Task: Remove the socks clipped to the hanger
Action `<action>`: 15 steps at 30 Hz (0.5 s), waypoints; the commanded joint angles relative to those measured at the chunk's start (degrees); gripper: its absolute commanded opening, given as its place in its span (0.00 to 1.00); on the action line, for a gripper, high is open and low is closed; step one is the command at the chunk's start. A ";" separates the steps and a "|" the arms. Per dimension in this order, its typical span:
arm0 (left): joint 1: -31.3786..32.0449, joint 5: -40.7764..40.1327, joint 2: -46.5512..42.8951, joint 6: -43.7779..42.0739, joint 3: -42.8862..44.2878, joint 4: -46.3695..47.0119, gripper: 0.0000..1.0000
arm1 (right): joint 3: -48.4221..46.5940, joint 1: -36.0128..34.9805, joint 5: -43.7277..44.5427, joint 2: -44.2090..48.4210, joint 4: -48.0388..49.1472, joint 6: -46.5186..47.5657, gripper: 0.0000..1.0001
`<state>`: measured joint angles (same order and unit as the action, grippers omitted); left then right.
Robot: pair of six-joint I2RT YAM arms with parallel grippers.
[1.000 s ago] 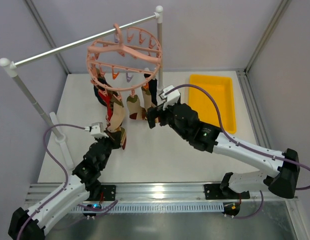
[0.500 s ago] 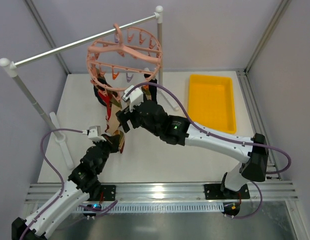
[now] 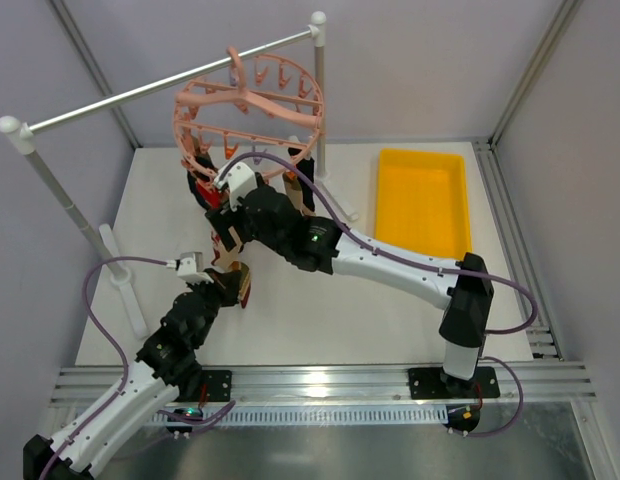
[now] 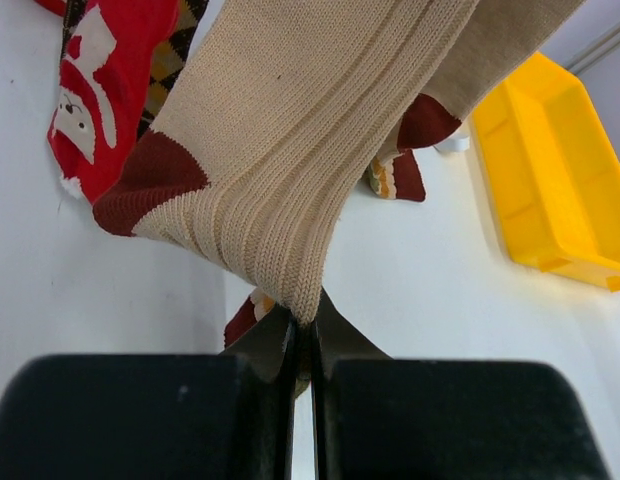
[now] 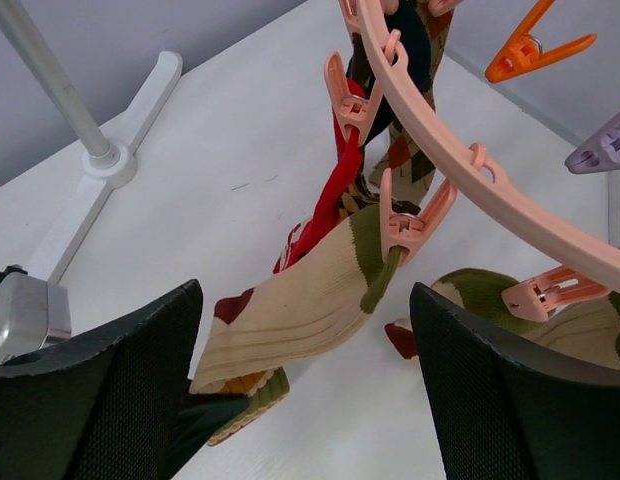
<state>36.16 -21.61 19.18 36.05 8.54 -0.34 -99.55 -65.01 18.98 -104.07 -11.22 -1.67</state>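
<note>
Hanger (image 3: 248, 105) hangs from rail (image 3: 170, 85); socks (image 3: 215, 205) dangle below its rings, above the table.

Left gripper (image 4: 305, 335): jaws closed tight on the lower end of the tan sock (image 4: 290, 170). Fabric is pinched right at the fingertips. Sock looks pulled taut, up and away from the jaws.

Right gripper (image 5: 305, 290): jaws wide apart, holding nothing, neither finger touching fabric or plastic.

Key relation, right wrist view: the tan sock's olive cuff is held by a pink clip (image 5: 405, 225) under the hanger ring. The clip lies ahead of the open jaws, a little toward the right-hand finger. The sock's long axis runs diagonally from the clip down and left toward the left gripper. It passes through the gap between the right fingers.

Right arm is much nearer the clip; left arm holds only the far end.

Judgement: next move turns on the right jaws reaching the clip, or the cuff just below it, while the left keeps tension.

Red sock (image 4: 100, 70) hangs beside it, with a white figure pattern. Tray (image 3: 425, 200) stands well apart.

No readable brand, label or writing anywhere.
</note>
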 commanded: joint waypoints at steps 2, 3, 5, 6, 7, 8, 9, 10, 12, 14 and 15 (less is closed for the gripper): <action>0.22 0.95 -0.02 0.60 1.05 0.51 0.00 | -4.16 2.43 -1.93 -0.69 0.85 0.53 0.84; 0.22 0.95 -0.02 0.60 1.04 0.51 0.00 | -4.60 2.70 -2.02 -1.04 0.94 0.53 0.84; 0.22 0.86 -0.02 0.60 1.04 0.51 0.00 | -4.87 3.40 -2.19 -1.48 1.12 0.70 0.84; 0.22 0.95 -0.02 0.60 0.96 0.60 0.00 | -4.95 3.66 -2.37 -1.83 1.29 0.71 0.84; 0.22 1.04 -0.02 0.60 0.96 0.52 0.00 | -5.04 3.93 -3.24 -2.01 1.64 0.79 0.84; 0.22 1.13 -0.02 0.60 1.04 0.51 0.00 | -5.22 4.45 -3.60 -2.19 1.64 0.79 0.84; 0.22 1.21 -0.11 0.60 0.87 0.51 0.00 | -5.65 4.63 -3.95 -2.80 1.73 0.71 0.84; 0.22 1.21 -0.02 0.60 0.87 0.51 0.00 | -6.01 4.89 -4.13 -3.15 1.64 0.71 0.84; 0.22 1.30 -0.02 0.60 0.96 0.52 0.00 | -7.23 5.42 -5.00 -4.12 1.47 0.79 0.84; 0.22 1.39 -0.02 0.60 0.96 0.60 0.00 | -8.11 5.60 -5.62 -4.56 1.47 1.06 0.84; 0.14 1.39 -0.11 0.60 0.96 0.60 0.00 | -8.47 5.51 -5.97 -5.17 1.47 1.32 0.83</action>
<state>36.16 -20.93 19.18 36.05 8.54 -0.34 -104.51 -59.59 14.90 -108.51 -11.25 -1.56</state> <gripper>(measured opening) 0.006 0.837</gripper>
